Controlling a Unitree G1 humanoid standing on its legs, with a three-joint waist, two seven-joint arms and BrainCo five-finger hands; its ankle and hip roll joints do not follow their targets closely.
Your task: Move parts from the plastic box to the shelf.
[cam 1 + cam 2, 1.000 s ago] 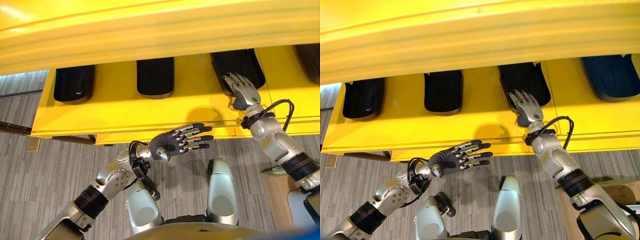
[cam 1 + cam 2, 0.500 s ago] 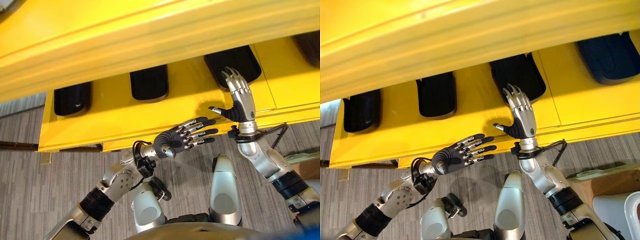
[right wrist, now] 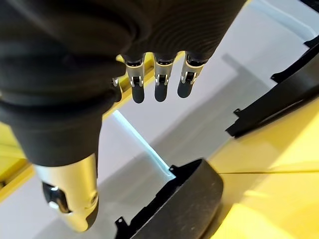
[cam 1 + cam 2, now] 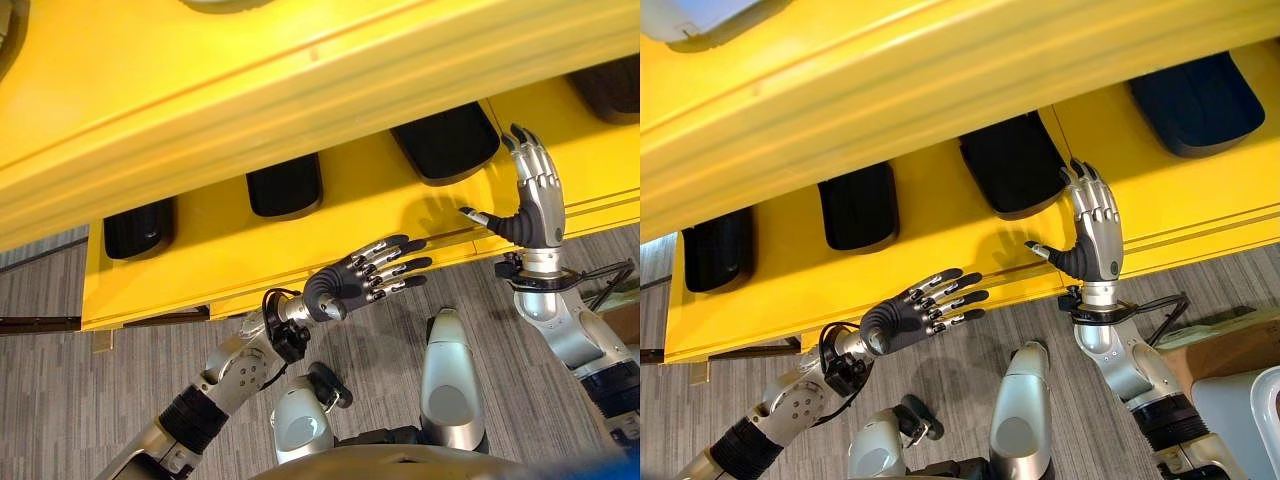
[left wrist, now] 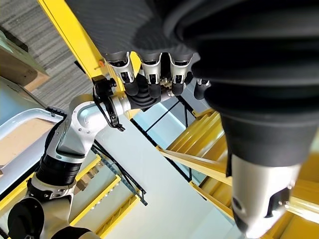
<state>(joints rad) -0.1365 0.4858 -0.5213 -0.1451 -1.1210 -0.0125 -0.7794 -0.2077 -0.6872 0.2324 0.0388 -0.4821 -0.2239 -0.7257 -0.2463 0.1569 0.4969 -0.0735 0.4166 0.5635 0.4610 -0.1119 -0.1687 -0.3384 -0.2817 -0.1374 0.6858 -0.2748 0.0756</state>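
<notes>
Nearest, the left hand [image 4: 350, 288] hangs before the yellow shelf's [image 4: 220, 255] front edge, fingers straight and empty. The right hand [image 4: 1095, 235], fingers straight and empty, rises over that edge. Farther back, four black parts [image 4: 1012, 163] lie in a row on the shelf.

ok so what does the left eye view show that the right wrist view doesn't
The left eye view adds the left hand, open, held over the grey floor in front of the shelf, and the row of black parts further along, such as the leftmost part. The right wrist view adds a close look at the notched rim of the nearest black part. Both share the right hand, fingers straight and holding nothing, that nearest part, and the yellow shelf.
</notes>
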